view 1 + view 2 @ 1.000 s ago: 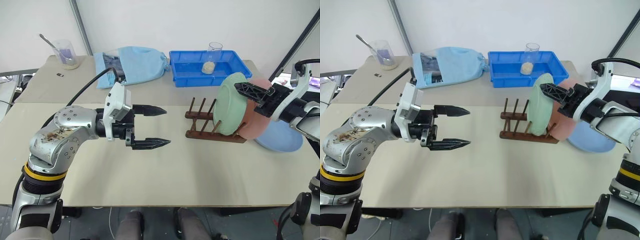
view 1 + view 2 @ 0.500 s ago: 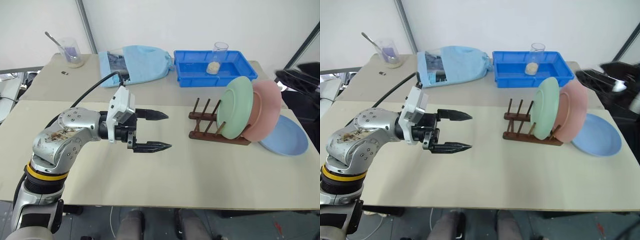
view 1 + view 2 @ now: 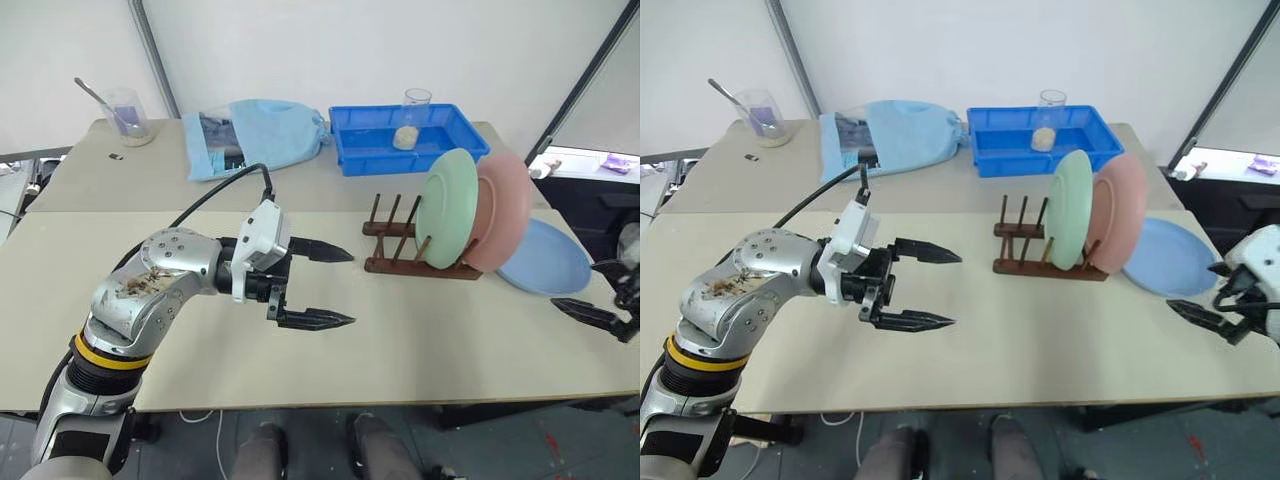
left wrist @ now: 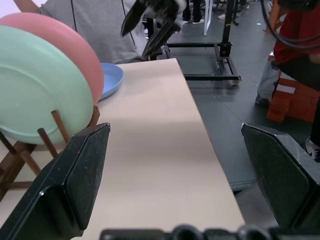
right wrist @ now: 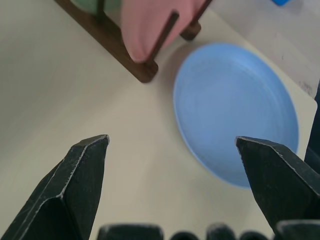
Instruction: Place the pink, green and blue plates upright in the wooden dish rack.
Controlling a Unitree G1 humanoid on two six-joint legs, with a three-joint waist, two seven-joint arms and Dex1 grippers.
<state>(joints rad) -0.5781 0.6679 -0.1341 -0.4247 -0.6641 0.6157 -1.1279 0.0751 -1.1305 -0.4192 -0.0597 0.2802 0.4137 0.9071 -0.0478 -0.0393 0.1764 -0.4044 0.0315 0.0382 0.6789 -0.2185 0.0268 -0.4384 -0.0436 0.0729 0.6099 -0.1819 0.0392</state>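
Your right gripper has left the rack, wide and empty like your left gripper; green plate and pink plate stand racked, blue plate lies flat beside it.

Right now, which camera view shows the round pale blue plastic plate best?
The right wrist view: the pale blue plate lies flat there, nearly whole, beside the wooden dish rack. Both eye views show it smaller, partly hidden behind the pink plate. The left wrist view shows only a sliver.
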